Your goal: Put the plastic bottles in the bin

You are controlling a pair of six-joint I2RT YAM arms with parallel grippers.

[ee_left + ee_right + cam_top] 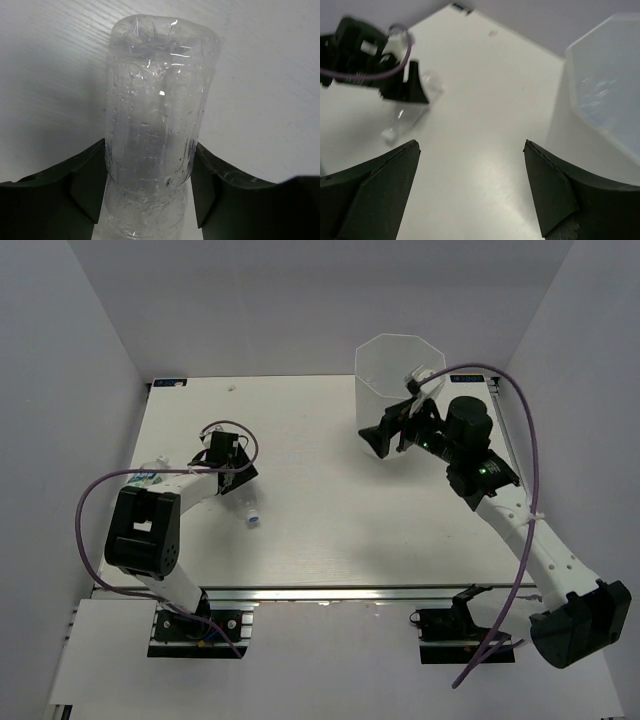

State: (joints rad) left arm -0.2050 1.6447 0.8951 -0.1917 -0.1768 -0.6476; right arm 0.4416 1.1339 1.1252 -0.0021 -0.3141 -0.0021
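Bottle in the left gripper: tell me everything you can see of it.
The bottle is clear, thin plastic with no label. Its wall is dimpled and beaded with droplets. The left gripper is shut on it, with a dark finger pressing each side. In the top view it lies slanted, on or just above the table, with its pale cap towards the near edge.

The bin (400, 375) stands on the table (330, 530) at its far right, with the right gripper (385, 437) just beside the bin's near-left side. On the left half of the table a plastic bottle (250, 508) lies flat, its far part between the fingers of the left gripper (235, 472). A second bottle (150, 478) lies further left, near the table's left edge, partly hidden by the left arm.
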